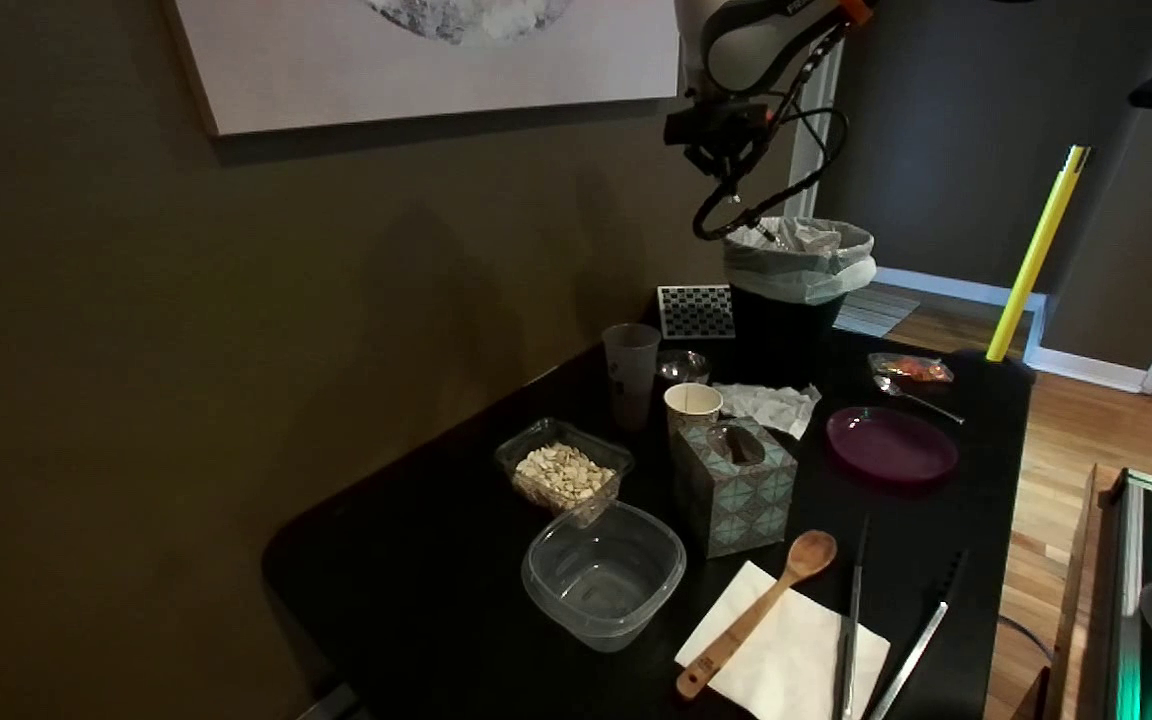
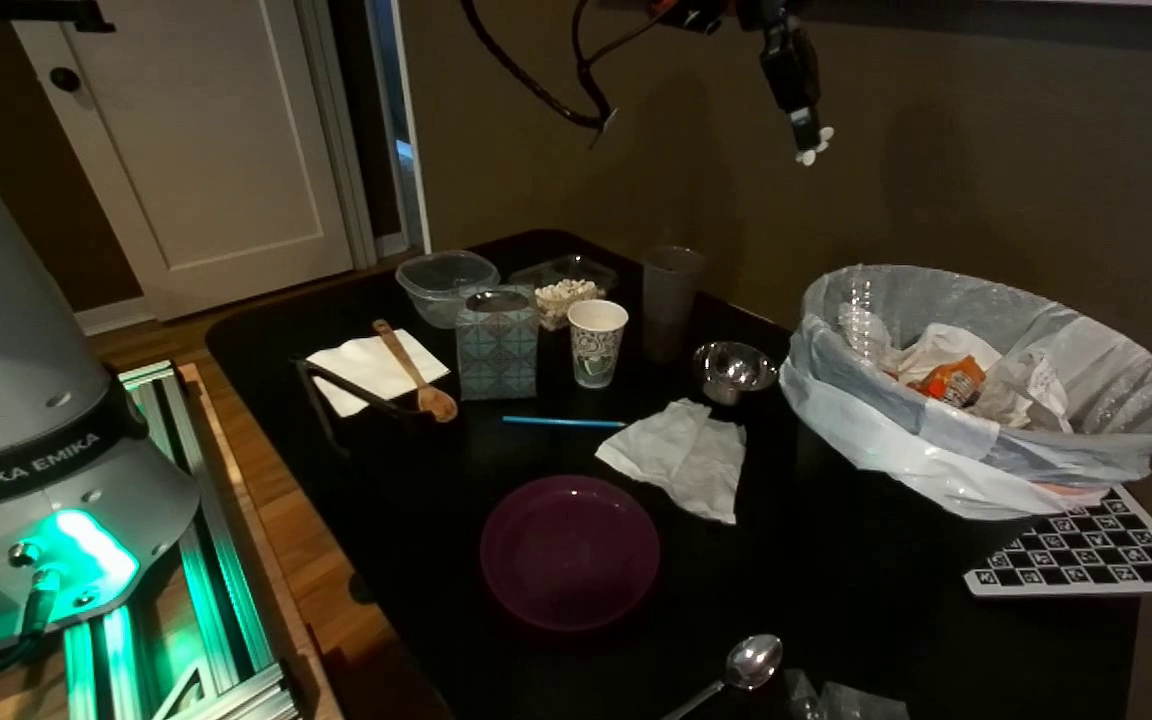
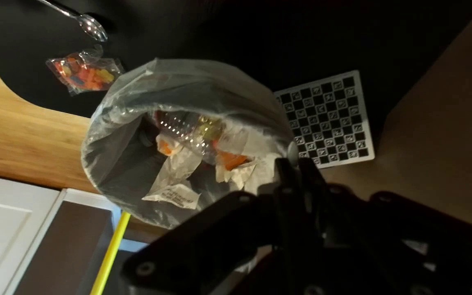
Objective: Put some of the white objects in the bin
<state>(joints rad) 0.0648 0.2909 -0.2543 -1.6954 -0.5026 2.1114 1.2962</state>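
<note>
Off-white to beige: that's the white objects (image 1: 563, 472), mostly heaped in a clear tub (image 1: 604, 450) by the wall (image 1: 386, 300). Each piece is tiny, flattish, irregular, rounded at the edges. They lie at all angles and overlap; tops catch the light, the lower layer reads browner through the plastic. In both exterior views the heap mounds up toward the middle. Another clear tub (image 1: 601, 580) stands just beside the first, with a tissue box (image 1: 748, 510) near both.

We also have a few at the gripper (image 2: 813, 140). Jaws are closed on them: a small cluster (image 2: 820, 146) pokes out past the tips, looking whiter and smoother than the heap. Exact count we can't read. Wrist view shows one pale bit (image 3: 292, 152) between the tips, blurred.

Gripper is raised well above the table (image 1: 456, 600), near the bin (image 1: 782, 330). From the wrist view the tips overlap the bin's edge; we can't tell if they're over the mouth. Bin is upright, near-black, with a pale liner (image 2: 936, 445) folded over the rim. Inside we see a clear bottle (image 3: 182, 129), crumpled paper (image 3: 178, 194) and something orange (image 3: 232, 159). A checkered board (image 3: 326, 119) lies just beside it, partly hidden.
</note>
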